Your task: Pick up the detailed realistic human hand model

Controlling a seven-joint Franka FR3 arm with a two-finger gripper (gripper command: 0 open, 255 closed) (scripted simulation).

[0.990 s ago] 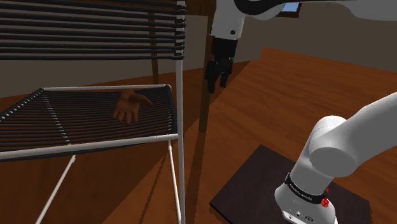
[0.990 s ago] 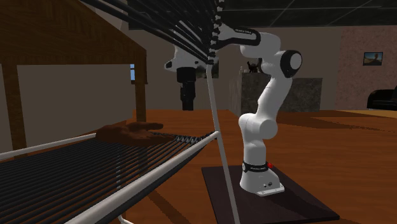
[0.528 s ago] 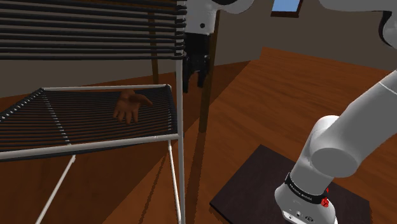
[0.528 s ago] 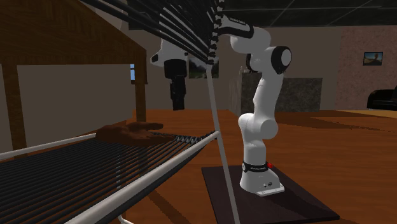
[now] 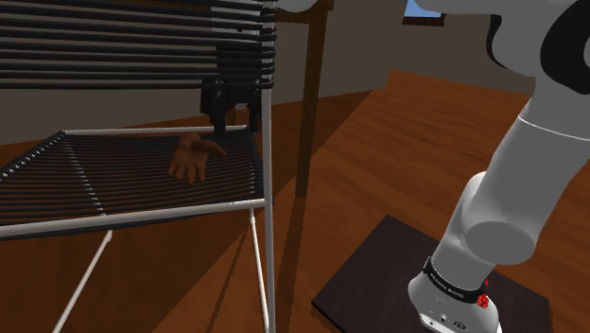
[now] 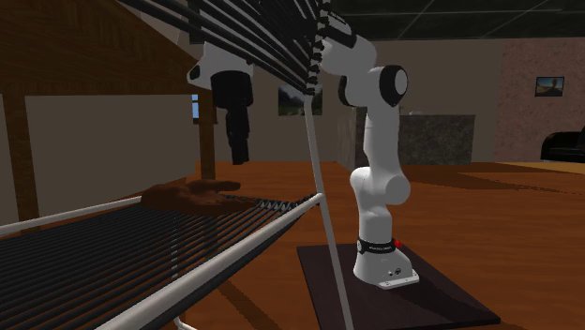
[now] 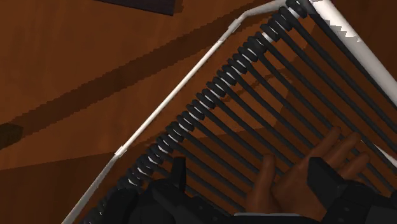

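The brown human hand model [image 5: 192, 156] lies flat, fingers spread, on the dark corded seat of a white-framed chair [image 5: 142, 216]. In the second exterior view the hand model [image 6: 192, 195] rests near the seat's far edge. My black gripper [image 5: 234, 123] hangs above the seat's far corner, partly behind the chair's back slats, a short way above and beside the hand. It points straight down in the second exterior view, gripper [image 6: 241, 159] clear of the hand. In the wrist view the gripper [image 7: 249, 175] is open, and the hand model [image 7: 305, 175] lies below, partly between the fingers, untouched.
The chair's dark back slats [image 5: 132, 47] overhang the seat and its white upright tube [image 5: 268, 189] stands by the gripper. A brown wooden post [image 5: 312, 95] rises behind. The arm's dark base plate [image 5: 378, 274] sits on the wood floor [image 5: 378, 151].
The arm has swung toward the shoulder view's left. The gripper moved from beyond the chair's corner post to above the seat's far edge, close to the hand model. The hand has not moved.
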